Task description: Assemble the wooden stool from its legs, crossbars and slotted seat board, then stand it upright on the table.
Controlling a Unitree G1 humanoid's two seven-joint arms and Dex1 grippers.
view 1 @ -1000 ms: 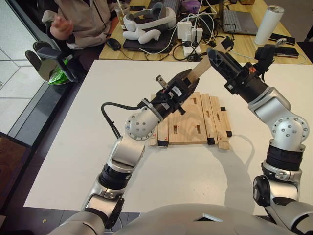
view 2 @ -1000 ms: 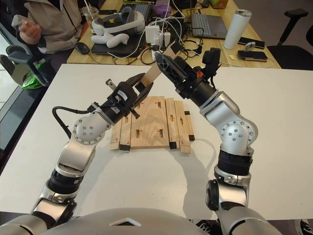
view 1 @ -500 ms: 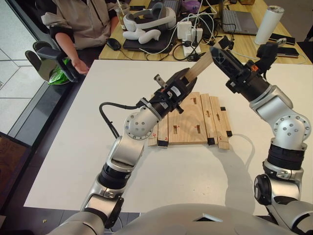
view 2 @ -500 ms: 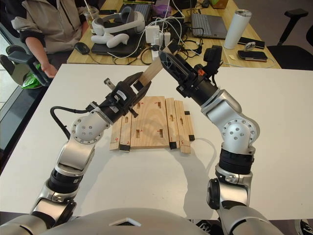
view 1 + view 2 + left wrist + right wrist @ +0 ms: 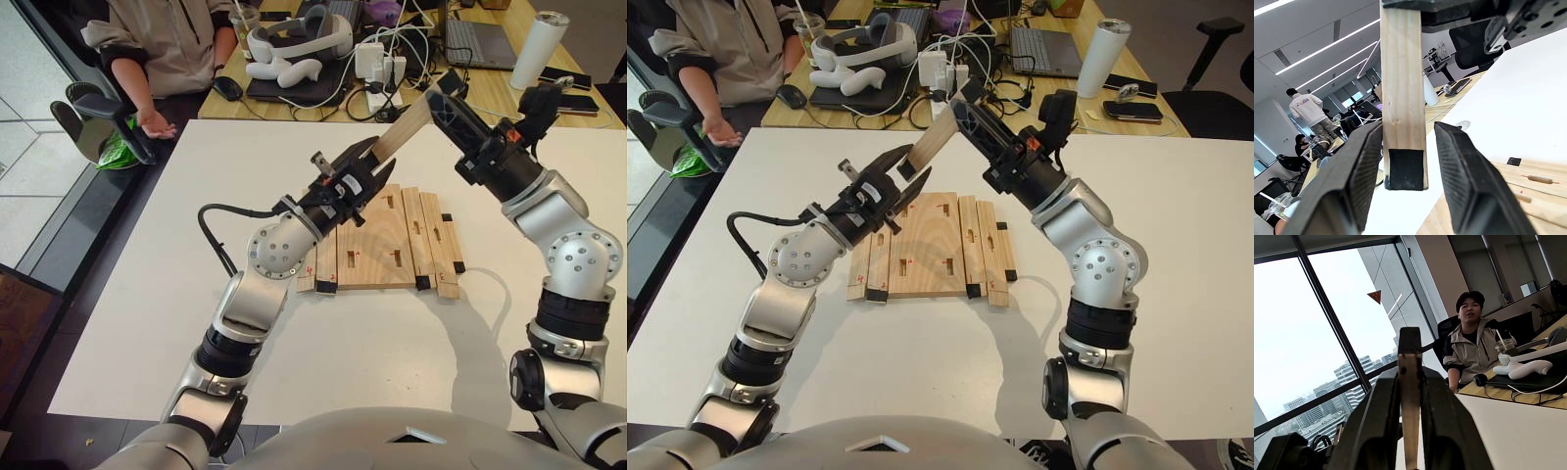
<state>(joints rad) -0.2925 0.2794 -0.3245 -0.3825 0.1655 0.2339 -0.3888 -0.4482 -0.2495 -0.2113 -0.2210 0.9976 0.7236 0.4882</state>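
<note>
Right gripper: raised above the far side of the white surface, its dark fingers clamped on the upper part of a pale wooden stool leg.
Stool leg: held in the air at a slant, running down from the right gripper towards the left one. Its lower end has a black cap.
Left gripper: lifted over the boards, its fingers spread to either side of the capped end. One finger is close against the wood; the other shows a clear gap.
Seat board: the wide slotted wooden seat board lies flat mid-surface, below both grippers.
Other parts: narrow wooden slats with black ends lie flat alongside the board on both sides.
</note>
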